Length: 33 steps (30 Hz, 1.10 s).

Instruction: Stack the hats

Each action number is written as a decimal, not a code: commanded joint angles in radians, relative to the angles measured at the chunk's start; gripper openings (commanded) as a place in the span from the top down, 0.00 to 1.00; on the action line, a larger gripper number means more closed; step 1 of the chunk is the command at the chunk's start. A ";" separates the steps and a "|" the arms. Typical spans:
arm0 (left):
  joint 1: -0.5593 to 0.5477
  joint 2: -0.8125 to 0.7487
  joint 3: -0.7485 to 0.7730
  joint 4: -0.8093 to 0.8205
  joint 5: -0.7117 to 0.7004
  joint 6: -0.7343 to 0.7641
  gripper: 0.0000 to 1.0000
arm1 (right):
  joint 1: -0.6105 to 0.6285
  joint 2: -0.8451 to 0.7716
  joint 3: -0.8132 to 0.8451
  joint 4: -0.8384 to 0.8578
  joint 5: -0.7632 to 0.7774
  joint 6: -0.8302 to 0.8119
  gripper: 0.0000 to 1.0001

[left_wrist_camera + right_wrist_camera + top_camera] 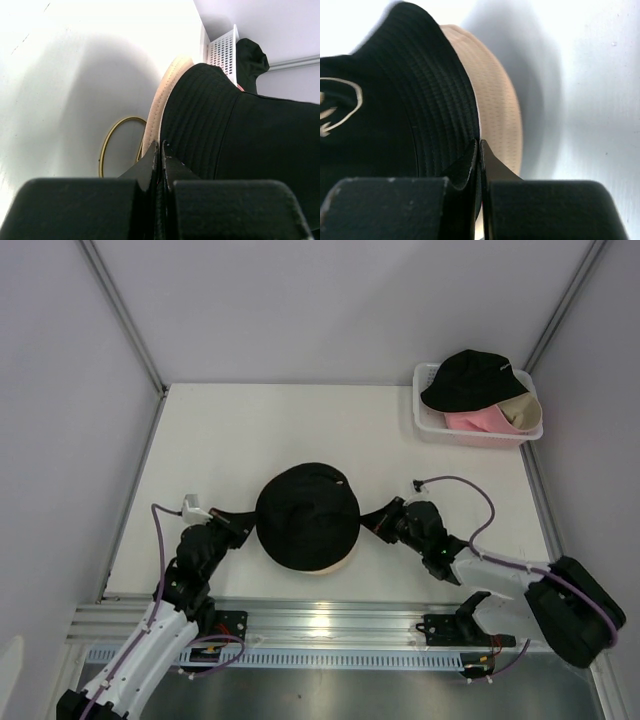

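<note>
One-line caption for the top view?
Left gripper and right gripper, jaws shut on opposite brim edges of the black hat atop the tan hat.

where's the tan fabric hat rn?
Top view: the tan fabric hat sits centre-frame under the black fabric bucket hat, only its rim showing on the near side, between the left gripper and right gripper pinching the black brim.

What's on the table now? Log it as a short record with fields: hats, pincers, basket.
stack: black fabric bucket hat lying on tan fabric hat, table centre
left pincer: shut on the black hat's left brim
right pincer: shut on its right brim
basket: white plastic lattice basket, far right corner, holding black fabric cap over pink fabric hat
other: thin gold wire loop showing at the tan hat's edge
</note>
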 commanded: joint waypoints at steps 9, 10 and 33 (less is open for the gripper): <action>0.000 -0.008 0.055 -0.145 -0.127 0.100 0.99 | 0.034 0.420 0.100 -0.032 -0.044 -0.109 1.00; 0.000 -0.014 0.054 -0.148 -0.129 0.104 0.99 | 0.034 0.408 0.103 -0.043 -0.039 -0.111 1.00; 0.006 0.036 0.589 -0.500 -0.218 0.466 0.01 | -0.603 0.024 0.870 -0.828 0.085 -0.635 0.00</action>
